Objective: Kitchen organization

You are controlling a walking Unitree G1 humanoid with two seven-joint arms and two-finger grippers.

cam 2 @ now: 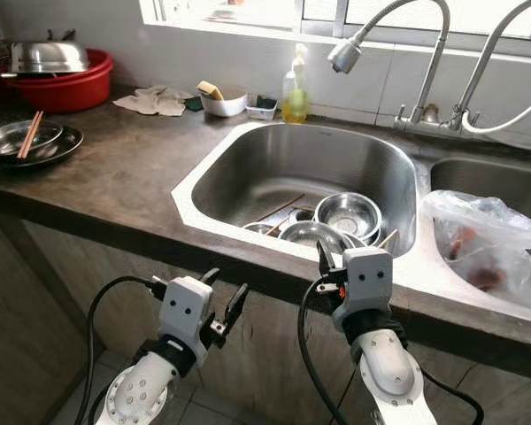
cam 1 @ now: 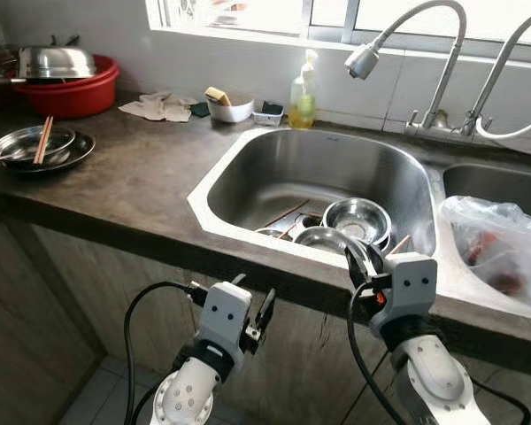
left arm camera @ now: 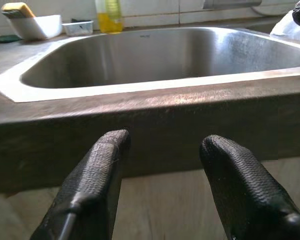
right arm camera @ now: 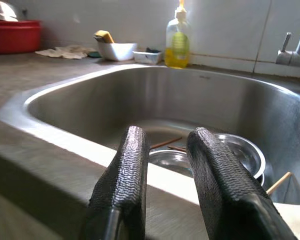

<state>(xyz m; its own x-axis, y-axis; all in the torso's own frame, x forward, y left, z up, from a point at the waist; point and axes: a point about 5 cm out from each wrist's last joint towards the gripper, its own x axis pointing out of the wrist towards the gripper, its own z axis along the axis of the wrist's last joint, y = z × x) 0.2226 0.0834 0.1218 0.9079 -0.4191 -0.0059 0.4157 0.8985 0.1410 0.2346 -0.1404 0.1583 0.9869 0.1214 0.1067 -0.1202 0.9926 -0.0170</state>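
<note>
A steel sink (cam 1: 248,181) is set in the dark countertop (cam 1: 133,177). Inside it lie steel bowls (cam 1: 357,219) and wooden chopsticks (cam 1: 283,215). At the counter's far left, a steel plate (cam 1: 35,146) carries another pair of chopsticks (cam 1: 42,140). My left gripper (cam 1: 252,301) hangs open below the counter's front edge, facing the wooden cabinet front, with nothing between its fingers (left arm camera: 92,182). My right gripper (cam 1: 361,264) is raised to the sink's front rim. Its fingers (right arm camera: 124,185) are a small gap apart and empty, pointing at the bowls (right arm camera: 240,152).
A red basin (cam 1: 71,93) with a steel lid stands at the back left. A cloth (cam 1: 159,108), a white bowl (cam 1: 230,108) with a sponge and a soap bottle (cam 1: 303,97) line the back wall. Two faucets (cam 1: 425,62) arch over the sinks. A plastic bag (cam 1: 500,243) fills the right basin.
</note>
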